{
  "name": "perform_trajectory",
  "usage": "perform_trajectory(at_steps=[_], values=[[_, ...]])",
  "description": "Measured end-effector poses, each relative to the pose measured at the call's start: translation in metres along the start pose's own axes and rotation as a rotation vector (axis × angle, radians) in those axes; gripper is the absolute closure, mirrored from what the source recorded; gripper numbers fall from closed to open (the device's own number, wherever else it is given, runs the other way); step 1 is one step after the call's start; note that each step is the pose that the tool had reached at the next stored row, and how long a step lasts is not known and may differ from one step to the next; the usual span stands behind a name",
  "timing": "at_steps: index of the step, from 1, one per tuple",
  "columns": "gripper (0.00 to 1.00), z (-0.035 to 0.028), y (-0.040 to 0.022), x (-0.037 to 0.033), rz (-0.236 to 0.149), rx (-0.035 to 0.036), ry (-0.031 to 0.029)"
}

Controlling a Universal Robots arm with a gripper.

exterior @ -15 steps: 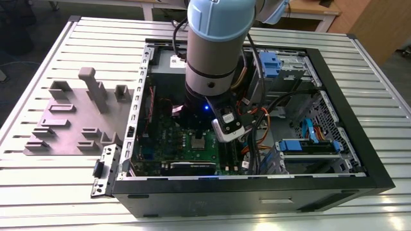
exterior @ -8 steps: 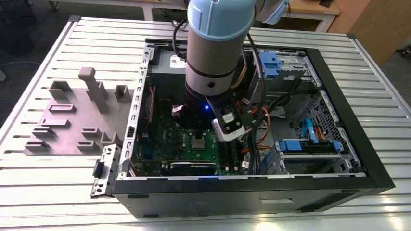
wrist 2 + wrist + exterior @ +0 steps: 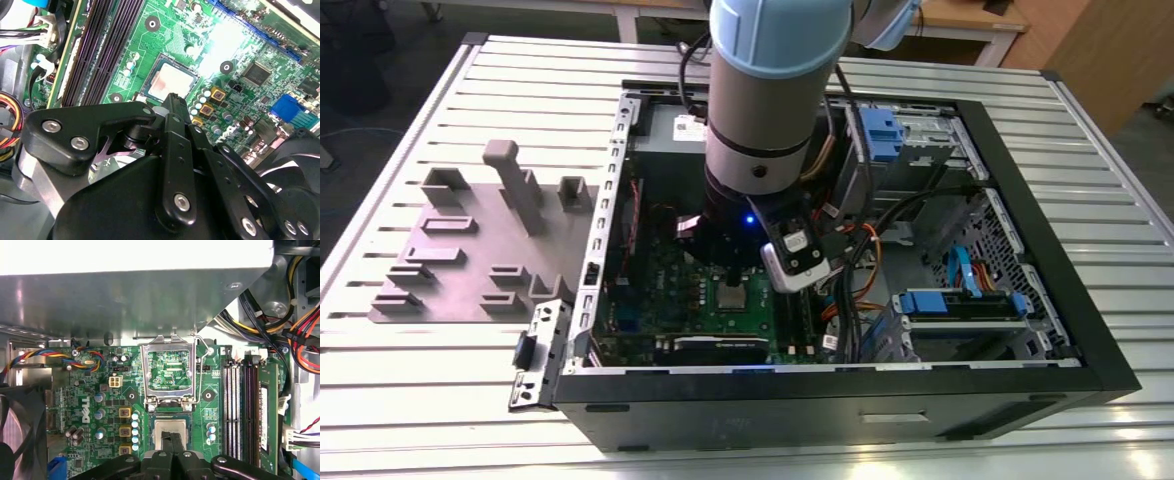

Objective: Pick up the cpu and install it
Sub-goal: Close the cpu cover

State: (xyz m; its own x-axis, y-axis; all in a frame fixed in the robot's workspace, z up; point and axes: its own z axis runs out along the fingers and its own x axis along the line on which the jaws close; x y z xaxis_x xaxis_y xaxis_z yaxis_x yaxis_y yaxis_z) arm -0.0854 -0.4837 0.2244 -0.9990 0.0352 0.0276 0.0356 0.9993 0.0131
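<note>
Exterior view: the arm reaches down into an open case lying on a slatted table.
Arm's end: low over the green board, just on the far side of the socket.
Gripper: in both wrist views the gripper has its two black fingers pressed together, with only a thin seam between them.
Held: nothing sits between the fingers.
Cpu: the cpu lies flat in its socket on the board, silver top up.
Tool to cpu: the fingertips hang over the cpu's edge; whether they touch it I cannot tell.
Bracket: in the first wrist view the metal bracket stands swung up and open just beyond the socket, with a wire lever raised beside it.
Slots: dark memory slots run alongside the socket, near but apart from it.
Cables: coloured cables bunch at the case wall past the slots.
Fan: a black fan sits at the board's other end, well apart from the cpu.
Outside the case: a grey fixture with upright blocks rests on the table at the exterior view's left.
</note>
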Motion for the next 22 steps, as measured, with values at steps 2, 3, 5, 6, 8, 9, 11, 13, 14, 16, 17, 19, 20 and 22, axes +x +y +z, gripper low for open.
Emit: perform_trajectory(at_steps=[2,3,5,6,8,9,11,13,14,16,17,19,20,22], values=[[0.89,-0.0003,0.0,0.0,0.0,-0.0002,-0.0001],[0.89,-0.0002,0.0,0.0,0.0,-0.0003,-0.0002],[0.89,-0.0014,0.0,0.0,0.0,0.0002,-0.0001],[0.89,-0.0014,0.0,0.0,0.0,0.0002,0.0],[0.89,-0.0014,0.0,0.0,0.0,0.0002,-0.0001],[0.89,-0.0014,0.0,0.0,0.0,0.0002,-0.0001],[0.89,-0.0014,0.0,0.0,0.0,0.0002,0.0],[0.89,-0.0014,0.0,0.0,0.0,0.0002,0.0],[0.89,-0.0014,0.0,0.0,0.0,0.0002,0.0],[0.89,-0.0014,0.0,0.0,0.0,0.0002,0.0],[0.89,-0.0029,0.0,0.0001,0.0,0.0002,-0.0001],[0.89,-0.0042,0.0001,0.0001,0.0,0.0002,-0.0001],[0.89,-0.0042,0.0001,0.0001,0.0,0.0002,0.0],[0.89,-0.0046,0.0001,0.0001,0.0,0.0002,0.0]])
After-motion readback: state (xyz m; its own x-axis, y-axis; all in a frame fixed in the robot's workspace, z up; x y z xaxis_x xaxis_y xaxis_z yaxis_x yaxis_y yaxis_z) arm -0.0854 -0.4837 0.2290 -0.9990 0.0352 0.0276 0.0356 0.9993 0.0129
